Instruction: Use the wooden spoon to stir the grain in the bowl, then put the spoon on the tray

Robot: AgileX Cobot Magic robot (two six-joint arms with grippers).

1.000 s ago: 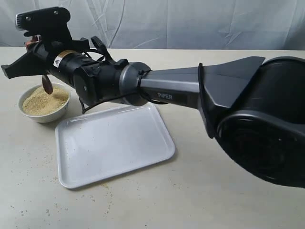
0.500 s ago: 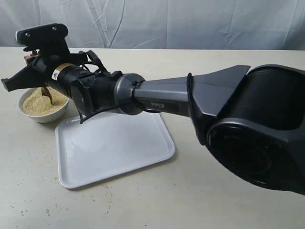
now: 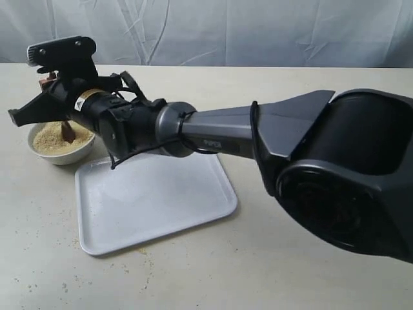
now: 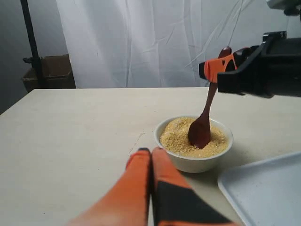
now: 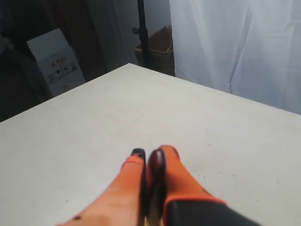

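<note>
The small white bowl (image 3: pixel 61 154) stands on the table at the far left, holding the yellow-tan grain (image 3: pixel 50 139). My right gripper (image 3: pixel 50 90) reaches across over the bowl, shut on the handle of the wooden spoon (image 3: pixel 67 131). The spoon stands nearly upright with its oval head (image 4: pixel 201 131) sunk in the grain (image 4: pixel 175 139). The white tray (image 3: pixel 155 194) lies just beside the bowl, with nothing on it. In the left wrist view my left gripper (image 4: pixel 150 151) is shut on nothing, held well above the table. In the right wrist view the spoon handle (image 5: pixel 156 165) shows between the fingers.
Loose grains are scattered on the table (image 3: pixel 39 258) around the tray. The long right arm (image 3: pixel 226 126) spans the scene above the tray's far edge. A cardboard box (image 4: pixel 51 70) and a black stand (image 4: pixel 29 42) lie beyond the table, before a white curtain.
The right gripper has come down with the spoon: its head hung above the grain one second ago and now stands in it. The bowl and tray have not moved.
</note>
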